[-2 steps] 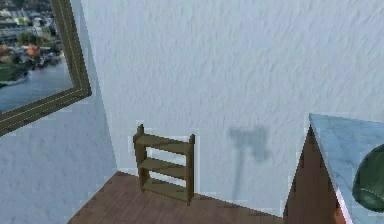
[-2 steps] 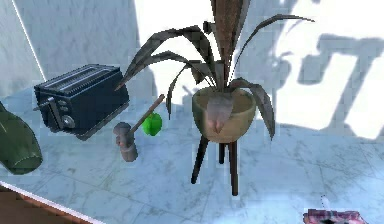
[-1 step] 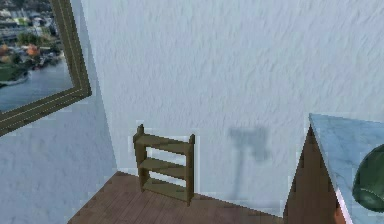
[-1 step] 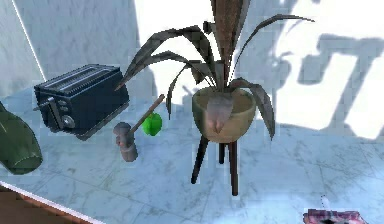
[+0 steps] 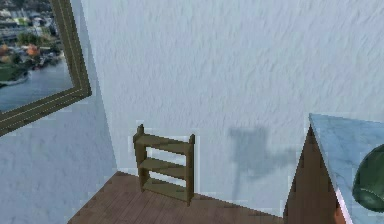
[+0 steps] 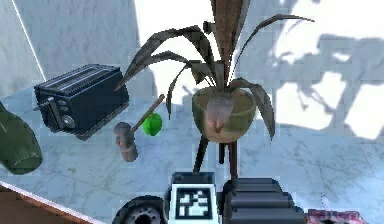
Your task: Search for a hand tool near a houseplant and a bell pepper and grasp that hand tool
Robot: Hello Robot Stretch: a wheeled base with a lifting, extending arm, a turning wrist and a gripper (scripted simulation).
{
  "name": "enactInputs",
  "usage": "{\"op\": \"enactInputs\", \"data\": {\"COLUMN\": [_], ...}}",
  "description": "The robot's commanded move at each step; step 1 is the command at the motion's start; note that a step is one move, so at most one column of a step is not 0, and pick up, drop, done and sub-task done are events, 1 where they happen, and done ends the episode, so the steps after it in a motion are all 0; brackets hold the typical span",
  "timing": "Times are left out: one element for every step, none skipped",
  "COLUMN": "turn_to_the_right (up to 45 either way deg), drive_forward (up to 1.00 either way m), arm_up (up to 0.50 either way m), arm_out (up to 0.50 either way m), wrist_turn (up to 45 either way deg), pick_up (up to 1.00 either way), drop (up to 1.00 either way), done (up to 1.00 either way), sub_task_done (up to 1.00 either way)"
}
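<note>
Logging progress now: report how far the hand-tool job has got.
Done: the search. The wooden-handled, grey-headed mallet lies on the pale marble counter beside the green bell pepper and the droopy-leaved houseplant in its tan pot. In hand: the dark claw shows at the bottom edge, below the mallet. Left: the grasp.

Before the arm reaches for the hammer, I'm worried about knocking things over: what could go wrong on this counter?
1. The green bell pepper sits right by the hammer handle; a slightly off reach could send it rolling.
2. The houseplant has drooping leaves hanging close by, so the arm might snag them and tip it.
3. The toaster crowds the hammer's other side, leaving little room for approach.
</note>
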Motion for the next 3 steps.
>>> {"op": "enactInputs", "data": {"turn_to_the_right": [0.0, 0.0, 0.0], "drive_forward": [0.00, 0.00, 0.00], "arm_up": [0.00, 0.00, 0.00], "arm_out": [0.30, 0.00, 0.00], "wrist_turn": [0.0, 45.0, 45.0], "pick_up": [0.00, 0.00, 0.00], "drop": [0.00, 0.00, 0.00], "done": [0.00, 0.00, 0.00], "sub_task_done": [0.00, 0.00, 0.00]}}
